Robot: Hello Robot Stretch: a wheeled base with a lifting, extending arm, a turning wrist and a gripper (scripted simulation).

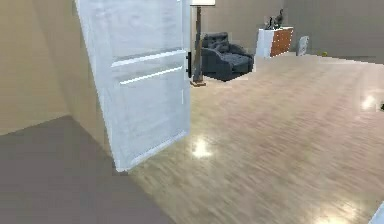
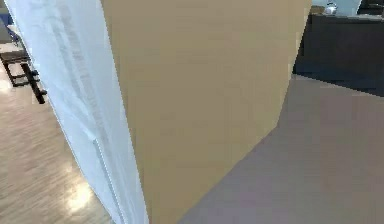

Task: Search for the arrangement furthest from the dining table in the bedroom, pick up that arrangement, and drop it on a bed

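A white panelled door (image 1: 140,75) stands ajar at the forward view's left, and a second white door stands at the arm side view's left. Far off on a white cabinet (image 1: 273,41) at the back of the wooden-floored room sits a small dark leafy thing (image 1: 274,20), too small to name. No bed or dining table can be made out.
A dark grey armchair (image 1: 224,57) stands by a floor lamp's pole (image 1: 199,45) past the door. A tan wall (image 2: 205,90) stands close in the arm side view, with a dark cabinet (image 2: 345,50) at its right. Grey floor (image 1: 60,175) lies near, wooden floor (image 1: 290,130) beyond.
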